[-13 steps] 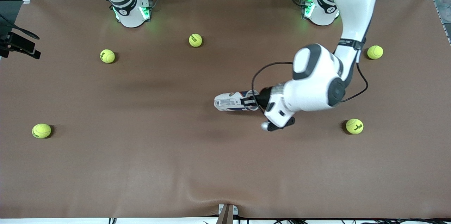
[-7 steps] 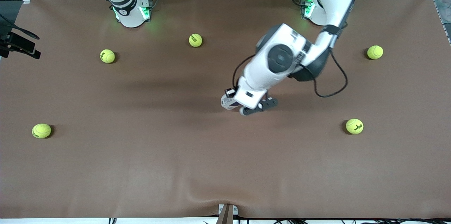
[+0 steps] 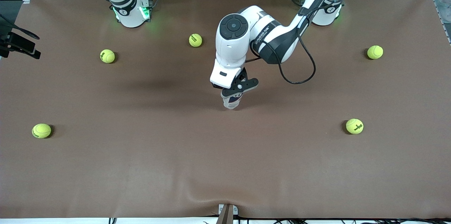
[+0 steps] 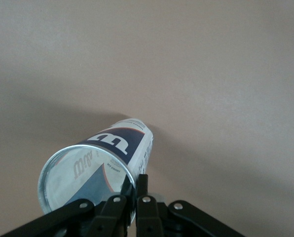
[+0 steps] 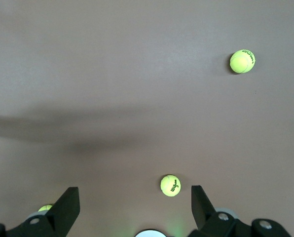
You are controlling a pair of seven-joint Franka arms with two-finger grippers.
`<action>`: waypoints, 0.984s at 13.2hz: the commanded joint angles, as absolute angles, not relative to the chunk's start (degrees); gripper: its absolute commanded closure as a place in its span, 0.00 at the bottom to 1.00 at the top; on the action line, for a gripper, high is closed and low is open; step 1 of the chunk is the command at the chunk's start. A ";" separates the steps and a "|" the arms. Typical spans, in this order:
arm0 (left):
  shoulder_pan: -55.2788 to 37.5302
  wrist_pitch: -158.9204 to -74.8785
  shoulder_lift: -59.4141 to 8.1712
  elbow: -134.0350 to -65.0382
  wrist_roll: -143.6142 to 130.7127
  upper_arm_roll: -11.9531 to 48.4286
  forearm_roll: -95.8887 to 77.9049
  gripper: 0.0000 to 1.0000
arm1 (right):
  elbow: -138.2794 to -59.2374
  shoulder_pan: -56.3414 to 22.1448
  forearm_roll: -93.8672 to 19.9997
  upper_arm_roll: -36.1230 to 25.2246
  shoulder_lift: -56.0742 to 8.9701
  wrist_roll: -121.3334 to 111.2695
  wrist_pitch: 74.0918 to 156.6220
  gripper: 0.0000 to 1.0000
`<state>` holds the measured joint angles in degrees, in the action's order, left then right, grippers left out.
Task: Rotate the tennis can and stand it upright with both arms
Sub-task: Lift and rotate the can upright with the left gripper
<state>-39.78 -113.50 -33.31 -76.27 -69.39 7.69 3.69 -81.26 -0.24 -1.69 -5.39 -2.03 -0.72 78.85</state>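
Note:
The tennis can (image 3: 231, 103) stands nearly upright at the table's middle, its lower end on the brown table (image 3: 141, 167). Most of it is hidden under the left wrist. My left gripper (image 3: 238, 88) is shut on the can's upper rim. In the left wrist view the fingers (image 4: 143, 185) pinch the silvery rim, one inside and one outside, and the can (image 4: 118, 143) shows its navy and white label and open mouth. My right gripper (image 5: 133, 195) is open and empty, high over the table near its own base. It shows at the left edge of the front view.
Several yellow-green tennis balls lie scattered: one (image 3: 195, 40) near the right arm's base, one (image 3: 107, 56) beside it, one (image 3: 41, 130) at the right arm's end, two (image 3: 375, 52) (image 3: 354, 126) at the left arm's end. The right wrist view shows a ball (image 5: 170, 185).
The can lay flat a second ago. My left arm has swung round and raised the gripped end, and the can now stands nearly upright. The right arm has not moved.

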 commanded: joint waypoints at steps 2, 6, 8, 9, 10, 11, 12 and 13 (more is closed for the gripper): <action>-40.78 -115.31 -34.97 -75.85 -72.59 7.03 5.27 1.00 | -80.68 0.70 -2.20 -4.92 -2.20 -1.23 78.40 0.00; -40.96 -116.46 -35.95 -76.03 -72.69 7.03 5.45 1.00 | -80.60 0.88 -2.11 -4.92 -2.20 -1.23 78.31 0.00; -41.04 -116.46 -36.03 -76.11 -72.69 7.03 6.06 1.00 | -80.51 0.88 -2.02 -4.92 -2.20 -1.23 78.40 0.00; -41.22 -116.54 -36.12 -76.11 -72.69 7.03 6.06 0.88 | -80.51 0.97 -2.02 -4.92 -2.20 -1.23 78.40 0.00; -41.22 -116.54 -36.38 -76.11 -72.69 7.03 6.06 0.70 | -80.51 0.97 -2.02 -4.92 -2.20 -1.23 78.49 0.00; -41.22 -116.54 -36.39 -76.11 -72.69 7.03 6.06 0.50 | -80.51 0.97 -2.02 -4.92 -2.20 -1.23 78.49 0.00; -41.22 -116.54 -36.39 -76.03 -72.77 7.03 6.06 0.39 | -80.51 0.97 -2.02 -4.92 -2.20 -1.23 78.49 0.00; -41.22 -116.46 -36.21 -76.03 -72.95 7.03 6.06 0.33 | -80.51 0.97 -2.02 -4.92 -2.20 -1.23 78.49 0.00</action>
<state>-40.50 -116.08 -36.23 -76.39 -71.08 7.61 4.36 -81.26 -0.24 -1.67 -5.54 -2.03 -0.72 78.86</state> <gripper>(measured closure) 0.590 0.000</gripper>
